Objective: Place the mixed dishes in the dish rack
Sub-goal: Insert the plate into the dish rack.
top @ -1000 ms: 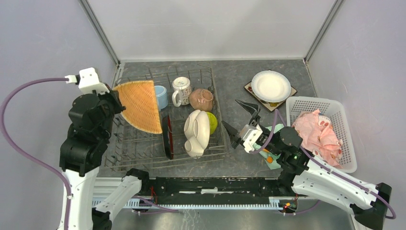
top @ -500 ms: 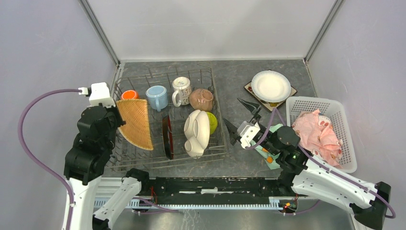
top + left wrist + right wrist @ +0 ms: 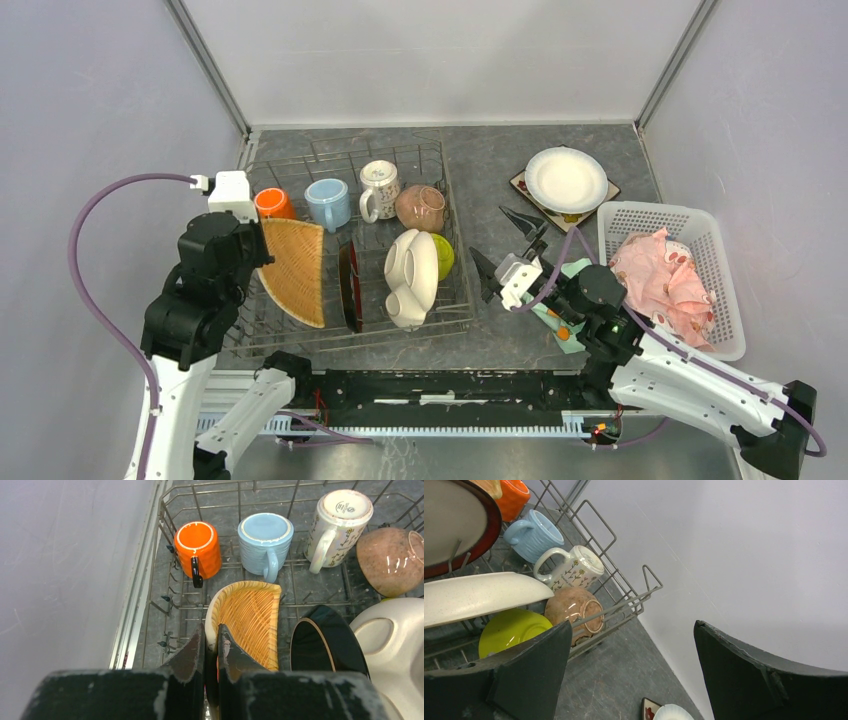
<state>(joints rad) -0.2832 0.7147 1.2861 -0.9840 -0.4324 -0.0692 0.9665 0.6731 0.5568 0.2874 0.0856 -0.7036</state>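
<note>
The grey wire dish rack [image 3: 300, 335] holds an orange mug [image 3: 272, 204], a light-blue mug [image 3: 328, 203], a white patterned mug [image 3: 378, 187], a tan bowl [image 3: 420, 208], a lime-green bowl [image 3: 444, 256], a cream three-section plate [image 3: 412, 275] and a red-rimmed plate [image 3: 349, 286]. My left gripper [image 3: 262, 255] is shut on the rim of the woven tan plate [image 3: 252, 622], held on edge in the rack's left part [image 3: 296, 270]. My right gripper [image 3: 503, 250] is open and empty, right of the rack. The white plate [image 3: 566, 179] lies on a square, dark-rimmed patterned plate at the back right.
A white perforated basket [image 3: 722, 270] with a pink cloth [image 3: 660, 280] stands at the right. A teal patterned cloth [image 3: 565, 332] lies under the right arm. Grey walls close in the table on three sides.
My left gripper has brought the woven plate down and forward into the rack, turning it upright; the orange mug now shows behind it. The right gripper has barely moved.
</note>
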